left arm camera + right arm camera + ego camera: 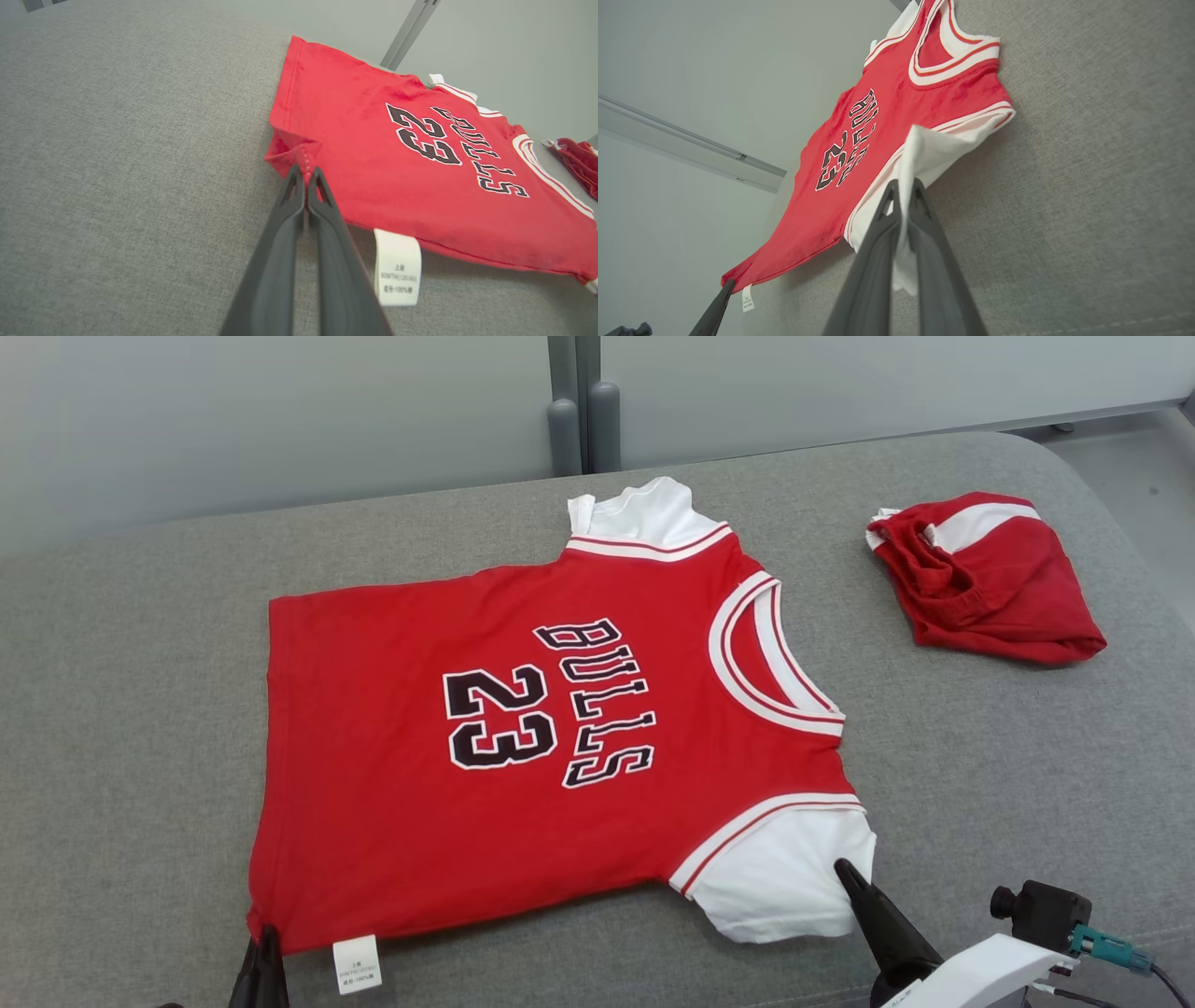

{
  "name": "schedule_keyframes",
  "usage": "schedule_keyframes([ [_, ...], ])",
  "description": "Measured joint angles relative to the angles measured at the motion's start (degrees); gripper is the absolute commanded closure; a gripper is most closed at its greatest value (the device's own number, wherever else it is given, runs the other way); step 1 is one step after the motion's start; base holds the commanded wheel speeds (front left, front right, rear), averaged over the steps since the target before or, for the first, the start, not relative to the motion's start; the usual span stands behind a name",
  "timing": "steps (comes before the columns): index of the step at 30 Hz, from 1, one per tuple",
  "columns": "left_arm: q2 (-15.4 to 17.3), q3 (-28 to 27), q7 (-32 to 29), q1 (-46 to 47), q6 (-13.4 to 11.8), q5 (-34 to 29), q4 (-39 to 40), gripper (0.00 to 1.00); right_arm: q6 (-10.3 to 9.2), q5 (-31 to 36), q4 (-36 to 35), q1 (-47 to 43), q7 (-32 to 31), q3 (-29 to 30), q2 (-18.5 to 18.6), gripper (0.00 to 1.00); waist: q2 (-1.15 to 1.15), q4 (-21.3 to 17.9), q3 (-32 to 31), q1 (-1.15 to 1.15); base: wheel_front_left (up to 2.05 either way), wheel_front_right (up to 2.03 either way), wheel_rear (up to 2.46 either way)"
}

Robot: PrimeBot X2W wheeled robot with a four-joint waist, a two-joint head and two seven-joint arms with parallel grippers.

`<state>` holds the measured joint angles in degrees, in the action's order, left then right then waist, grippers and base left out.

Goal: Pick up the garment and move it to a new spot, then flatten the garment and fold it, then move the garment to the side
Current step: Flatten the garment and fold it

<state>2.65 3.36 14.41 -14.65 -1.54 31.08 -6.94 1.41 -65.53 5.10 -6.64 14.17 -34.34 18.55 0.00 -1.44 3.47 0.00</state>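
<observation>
One child's red cotton jersey [392, 821] lies spread flat, front up, across the middle of a grey woven fabric cushion [121, 709]. It has white sleeves, white striped trim and black lettering that reads BULLS 23. Its neckline points toward the cushion's right side and its hem toward the cushion's left.

At the cushion's near edge, the left gripper [306, 176] has its two dark fingers pressed together on the jersey's near hem corner [292, 151], which is raised in a small fold. A white rectangular care label [357, 963] hangs from the near side seam just beside those fingers.

Also at the near edge, the right gripper [903, 186] pinches the rim of the near white sleeve [784, 887], which stands up off the cushion. A small folded red-and-white garment [990, 588] rests at the cushion's far right, well apart from the jersey.
</observation>
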Motion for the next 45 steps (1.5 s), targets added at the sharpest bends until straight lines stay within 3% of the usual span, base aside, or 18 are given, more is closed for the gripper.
schedule_keyframes([
  [14,0.00,0.02,0.00,0.03,0.01,0.04,-0.65,1.00,-0.15,1.05,0.47,0.23,0.00,-0.12,-0.13,1.00,0.00,0.08,0.36,0.00,0.00,0.00,0.00],
  [26,0.03,1.45,0.01,0.09,-0.33,0.59,-6.01,1.00,-1.02,1.14,7.37,-0.52,0.00,-1.69,-1.66,1.00,0.00,-0.45,-0.28,0.00,0.00,0.00,0.00],
  [27,0.02,1.66,0.01,0.12,-0.33,0.59,-6.34,1.00,-1.02,1.14,7.94,-0.86,0.00,-1.85,-1.88,0.80,0.00,-0.54,-0.38,0.00,0.00,0.00,0.00],
  [29,0.01,1.78,0.00,0.31,-0.49,0.59,-7.22,1.00,-1.00,1.14,9.32,-1.05,-0.01,-2.57,-2.26,0.56,0.00,-0.68,-0.65,0.00,0.00,0.00,0.00],
  [31,0.02,2.00,0.01,0.62,-0.49,0.59,-8.01,1.00,-0.99,1.20,10.39,-1.03,-0.01,-3.01,-2.68,0.08,0.00,-0.90,-0.94,0.00,0.00,0.00,0.00],
  [32,0.02,2.14,0.01,0.75,-0.49,0.59,-8.44,1.00,-0.98,1.63,11.03,-1.02,-0.01,-3.23,-2.78,0.00,0.00,-1.00,-1.09,0.00,0.00,0.00,0.00],
  [35,0.02,2.27,0.00,1.01,-0.59,0.59,-9.60,1.00,-0.96,2.37,12.91,-0.98,-0.01,-3.63,-2.86,0.00,0.00,-1.37,-1.50,0.00,0.00,0.00,0.00],
  [39,0.01,2.68,0.00,1.38,-1.05,0.60,-10.76,0.55,-0.89,2.77,14.18,-0.96,-0.01,-3.63,-3.33,0.00,0.00,-1.72,-1.87,0.00,0.00,0.00,0.00],
  [41,0.01,2.53,0.00,1.38,-1.31,0.62,-11.09,0.00,-0.78,3.13,14.69,-0.94,-0.01,-3.55,-3.44,0.00,0.00,-1.76,-1.92,0.00,0.00,0.00,0.00],
  [45,0.01,1.35,0.00,1.34,-2.10,1.27,-11.37,0.00,-0.78,3.37,15.49,-0.90,-0.01,-2.34,-3.24,0.00,0.00,-1.77,-1.97,0.00,0.00,0.00,0.00],
])
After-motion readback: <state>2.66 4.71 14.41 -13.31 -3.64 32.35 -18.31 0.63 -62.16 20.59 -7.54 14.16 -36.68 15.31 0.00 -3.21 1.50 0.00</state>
